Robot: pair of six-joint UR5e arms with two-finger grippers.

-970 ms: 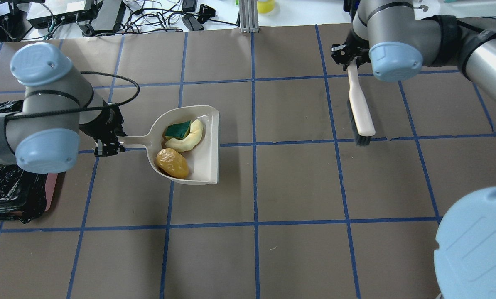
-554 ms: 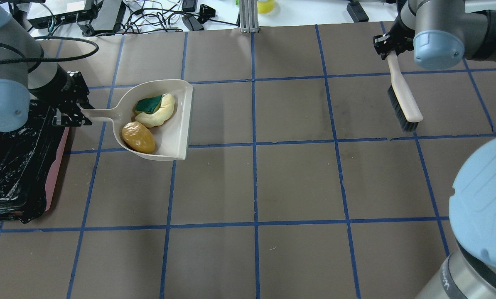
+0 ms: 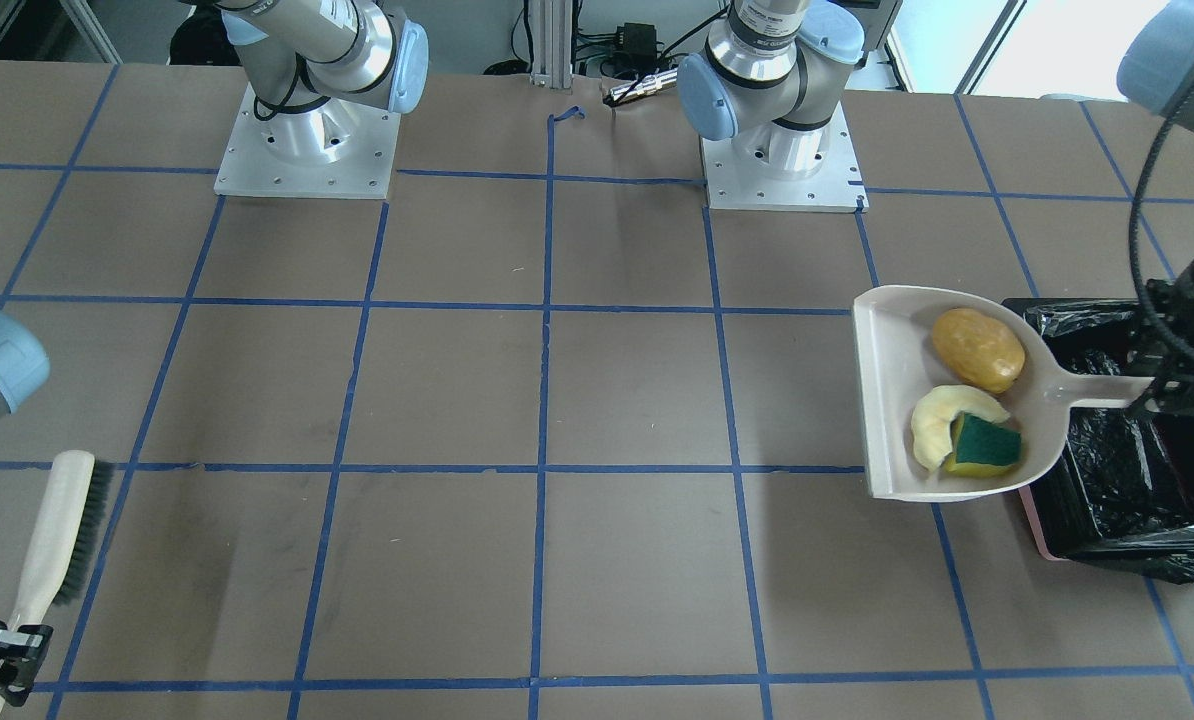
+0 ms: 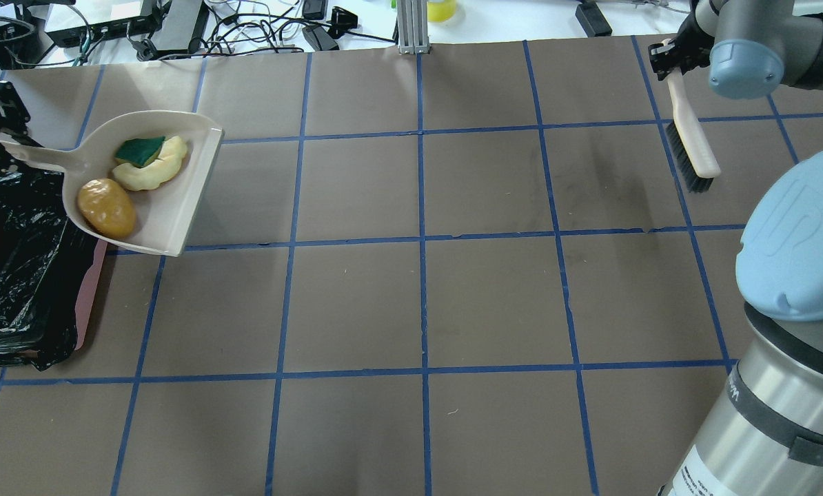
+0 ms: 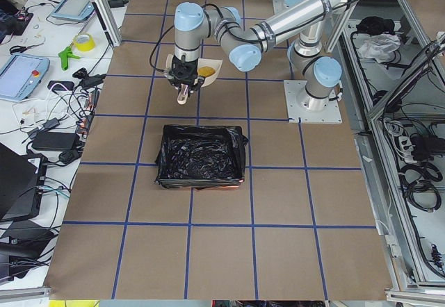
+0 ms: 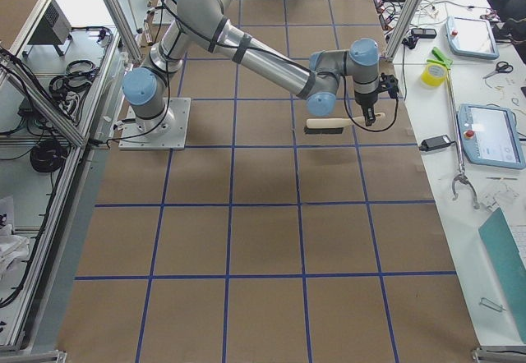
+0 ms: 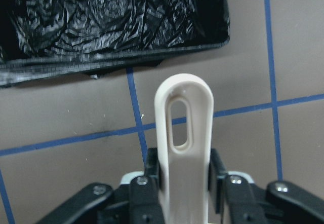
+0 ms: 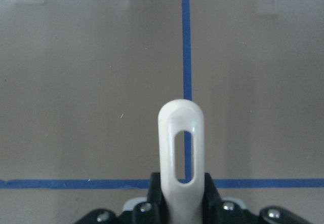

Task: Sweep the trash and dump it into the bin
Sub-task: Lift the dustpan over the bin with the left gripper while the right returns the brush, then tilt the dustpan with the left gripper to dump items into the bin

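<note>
The left tool clamps the handle of the beige plastic dustpan. In its scoop lie the tan potato-like lump, pale yellow crescent and green-topped sponge wedge. The black-lined pink bin sits just beside, on the handle side. The right tool grips a pale-handled brush, well apart.

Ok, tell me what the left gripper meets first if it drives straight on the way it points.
Probably the brown paper-covered table, just short of the rectangular black-bag-lined bin; depth is unclear.
</note>
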